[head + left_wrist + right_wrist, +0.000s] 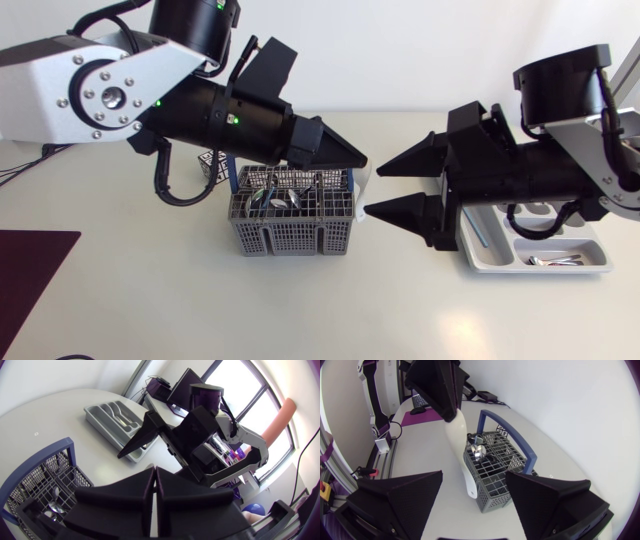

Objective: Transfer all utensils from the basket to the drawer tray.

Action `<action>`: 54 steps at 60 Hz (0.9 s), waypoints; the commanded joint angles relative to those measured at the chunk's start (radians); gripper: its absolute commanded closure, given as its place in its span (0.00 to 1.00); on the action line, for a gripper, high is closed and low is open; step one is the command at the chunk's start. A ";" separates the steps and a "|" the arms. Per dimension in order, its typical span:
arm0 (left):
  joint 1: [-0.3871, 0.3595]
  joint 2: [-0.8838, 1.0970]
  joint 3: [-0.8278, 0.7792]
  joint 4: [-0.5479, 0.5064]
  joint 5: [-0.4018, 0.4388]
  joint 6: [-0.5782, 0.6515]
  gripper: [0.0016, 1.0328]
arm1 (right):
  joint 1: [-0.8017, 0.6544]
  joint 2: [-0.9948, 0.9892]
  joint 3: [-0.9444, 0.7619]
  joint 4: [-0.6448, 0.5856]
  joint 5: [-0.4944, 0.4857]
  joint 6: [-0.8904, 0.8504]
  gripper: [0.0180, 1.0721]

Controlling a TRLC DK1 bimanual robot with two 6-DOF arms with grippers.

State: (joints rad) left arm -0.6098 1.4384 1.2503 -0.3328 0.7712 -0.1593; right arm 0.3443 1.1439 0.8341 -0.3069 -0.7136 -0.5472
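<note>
Left hand (362, 160) clamps white utensil (456, 435) above basket (290, 238); right hand (372, 190), spread, hides part of tray (480, 263).

White table (300, 310), seen from above. Resting directly on it:
- a grey mesh basket (290, 238) with a blue handle, near the middle
- a grey drawer tray (520, 268) with lengthwise compartments, well apart from the basket on the right arm's side
- a small black-and-white marker tag (208, 162), just beside the basket's far left corner
- a flat dark maroon mat (30, 270) at the near left edge, well apart from the basket

Basket and tray both stand upright, flat on the surface
</note>
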 commanded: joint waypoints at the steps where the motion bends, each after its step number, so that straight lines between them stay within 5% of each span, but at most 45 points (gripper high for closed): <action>1: 0.005 -0.007 0.008 -0.012 0.028 0.026 0.97 | 0.038 0.024 -0.003 0.014 -0.007 -0.022 0.28; 21: 0.015 -0.019 -0.020 -0.028 0.069 0.049 0.97 | 0.078 0.022 -0.012 0.023 -0.001 -0.033 0.85; 30: 0.019 -0.024 -0.022 -0.028 0.071 0.049 0.97 | 0.082 0.028 -0.010 0.006 -0.007 -0.031 0.94; 36: 0.021 -0.029 -0.023 -0.028 0.071 0.049 0.88 | 0.087 0.024 -0.020 -0.006 -0.009 -0.031 0.95; 48: 0.039 -0.047 0.024 -0.023 0.069 0.049 0.38 | 0.088 0.020 -0.049 -0.051 -0.007 -0.054 0.95; 54: 0.077 -0.061 0.067 -0.008 0.051 0.046 0.31 | 0.051 0.011 -0.072 -0.083 -0.001 -0.091 0.95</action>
State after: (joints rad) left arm -0.5632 1.4124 1.2606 -0.3576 0.8249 -0.1291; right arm 0.4213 1.1572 0.8021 -0.3641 -0.7216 -0.6025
